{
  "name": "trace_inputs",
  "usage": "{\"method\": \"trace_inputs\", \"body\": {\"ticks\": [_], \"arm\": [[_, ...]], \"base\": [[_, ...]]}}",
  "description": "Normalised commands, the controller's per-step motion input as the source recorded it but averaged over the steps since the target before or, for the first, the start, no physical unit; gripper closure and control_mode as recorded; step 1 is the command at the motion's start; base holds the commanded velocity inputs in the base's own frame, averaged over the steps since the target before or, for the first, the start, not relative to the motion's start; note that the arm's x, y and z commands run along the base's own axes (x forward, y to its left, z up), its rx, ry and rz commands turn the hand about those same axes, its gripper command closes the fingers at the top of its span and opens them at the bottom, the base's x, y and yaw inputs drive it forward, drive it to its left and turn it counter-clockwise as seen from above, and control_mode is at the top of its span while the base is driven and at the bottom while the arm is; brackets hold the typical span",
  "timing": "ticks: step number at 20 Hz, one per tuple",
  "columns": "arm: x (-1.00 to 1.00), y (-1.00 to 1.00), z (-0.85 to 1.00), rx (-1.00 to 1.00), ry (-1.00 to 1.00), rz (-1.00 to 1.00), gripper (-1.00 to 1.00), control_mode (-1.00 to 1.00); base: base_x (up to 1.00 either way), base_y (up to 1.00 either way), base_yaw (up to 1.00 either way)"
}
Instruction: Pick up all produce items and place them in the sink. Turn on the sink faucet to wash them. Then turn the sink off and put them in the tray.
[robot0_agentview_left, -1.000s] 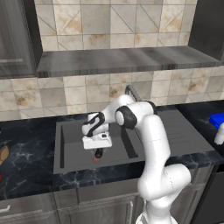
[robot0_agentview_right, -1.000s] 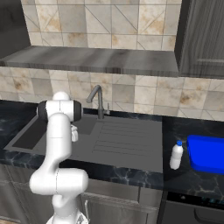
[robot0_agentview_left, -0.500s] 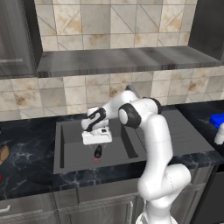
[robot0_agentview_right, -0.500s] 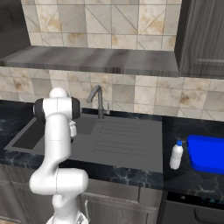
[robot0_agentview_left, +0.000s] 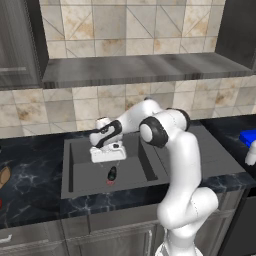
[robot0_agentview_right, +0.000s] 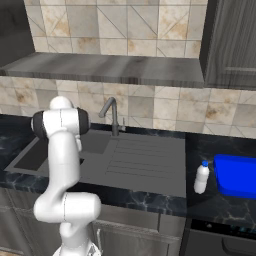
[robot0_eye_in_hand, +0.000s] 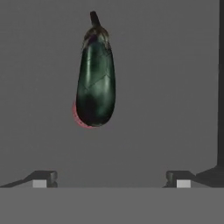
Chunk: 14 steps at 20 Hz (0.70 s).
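In the left base view the white arm is seen bent over the sink (robot0_agentview_left: 75, 170), a dark grey basin sunk into the black marbled bench (robot0_agentview_left: 30, 185), and the claw (robot0_agentview_left: 107, 161) is held just above the basin floor. Directly below it a dark green-black oval piece of produce (robot0_agentview_left: 112, 174) is lying on the basin floor with a small red item at its near end; the two are apart, not touching. At the far right edge a corner of the blue tray (robot0_agentview_left: 248, 137) is seen, with a small white bottle (robot0_agentview_left: 250, 158) just in front of it. A tan-brown oblong item (robot0_agentview_left: 3, 177) is seen at the left edge of the bench. In the right base view the faucet (robot0_agentview_right: 112, 114) is shown standing at the far rim of the sink — its spout bent over toward the left basin — and the ribbed drainboard (robot0_agentview_right: 137, 159) lies to its right. The tray and bottle rest well to the right on the bench. In the hand view the claw is seen spread wide and released — nothing is gripped — its two tips at the bottom, and the dark produce lies beyond them, left of centre, partly covering the red round item (robot0_eye_in_hand: 78, 119).
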Motion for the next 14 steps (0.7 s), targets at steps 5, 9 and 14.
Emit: {"method": "trace_inputs", "body": {"ticks": [5, 9, 14], "arm": [[-0.46, 0.13, 0.38, 0.00, -0.07, 0.00, -1.00, -1.00], [-0.40, 0.07, 0.55, 0.00, -0.10, 0.00, -1.00, -1.00], [-0.37, 0.05, 0.50, 0.00, -0.10, 0.00, -1.00, -1.00]], "base": [[0.00, 0.00, 0.00], [0.00, 0.00, 0.00], [0.00, 0.00, 0.00]]}}
